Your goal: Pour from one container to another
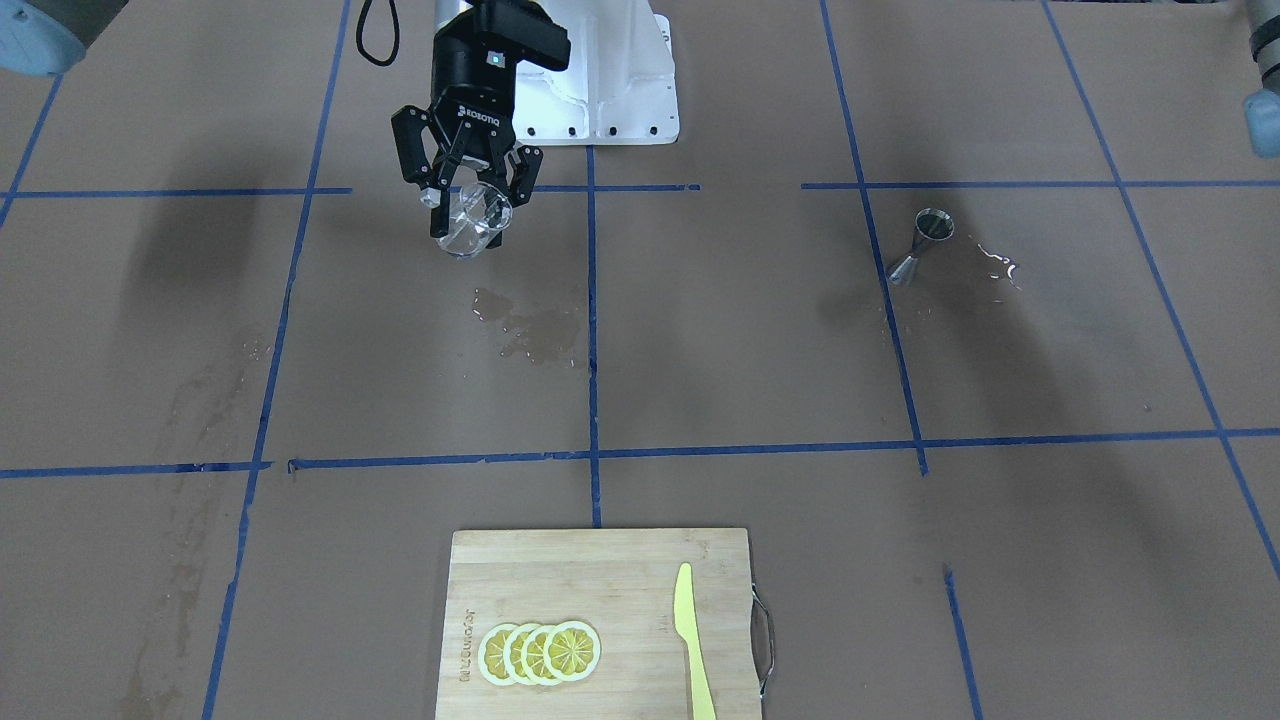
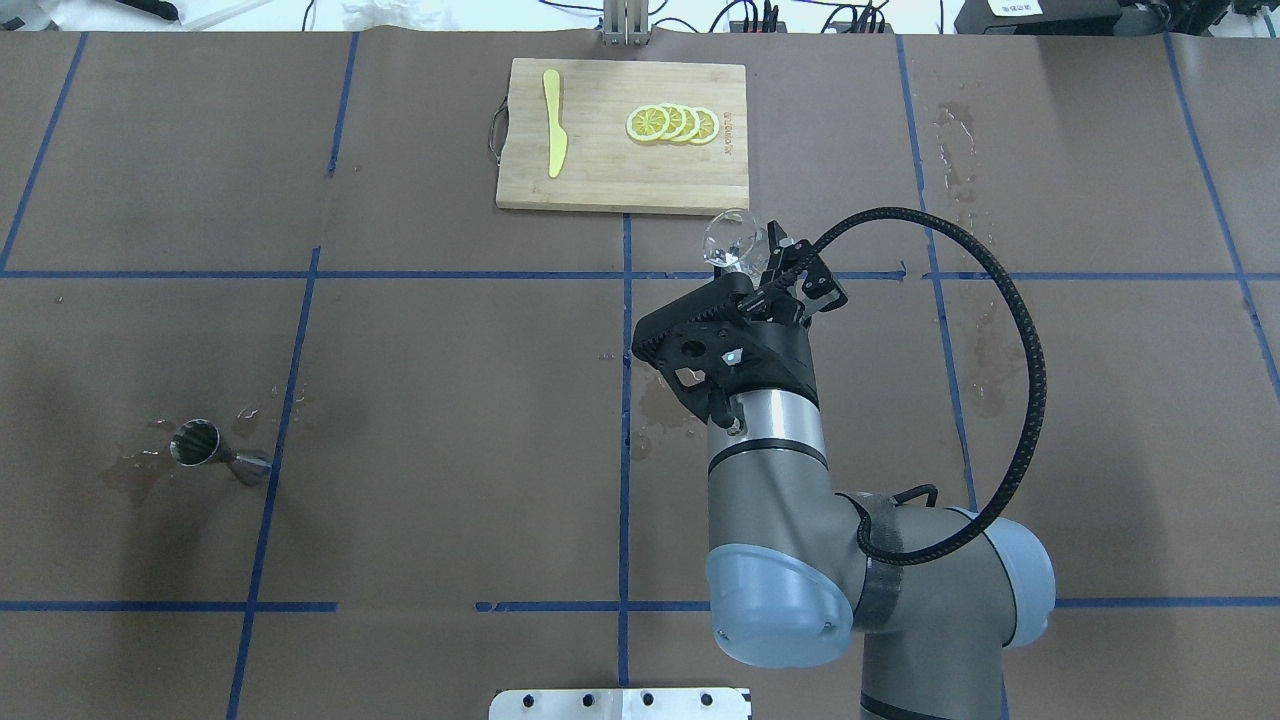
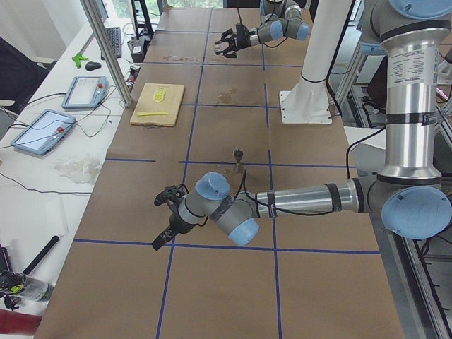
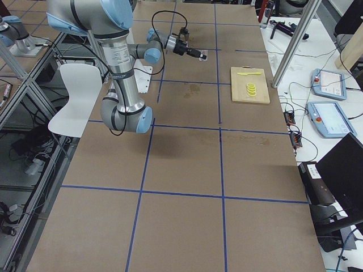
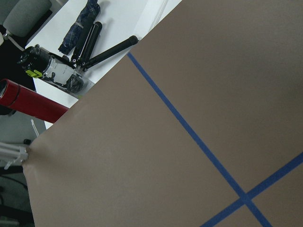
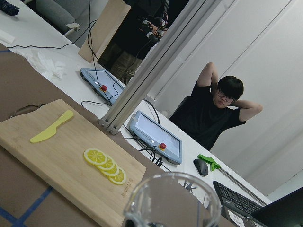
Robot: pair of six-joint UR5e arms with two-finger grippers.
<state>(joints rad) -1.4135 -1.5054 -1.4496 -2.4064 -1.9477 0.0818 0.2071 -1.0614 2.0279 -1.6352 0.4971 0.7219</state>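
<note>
Brown paper (image 1: 740,340), blue-taped, lies wet beside the jigger (image 1: 921,247)

The right arm (image 2: 780,470) reaches forward, up in the air. The right claw (image 1: 470,212) points out and squeezes a glass cup (image 2: 728,240) between its fingers. The left arm (image 3: 296,201) stretches out low and flat. The left claw (image 3: 164,220) is too small to tell if it is wide or closed.

Lit evenly and brightly from overhead. Casts soft, blurred arm shadows across the brown table (image 1: 750,350). Glints off wet patches (image 1: 530,335) and the steel jigger (image 1: 920,247). Blurs only at the rim of the glass cup (image 6: 173,203), close to the right wrist lens.
</note>
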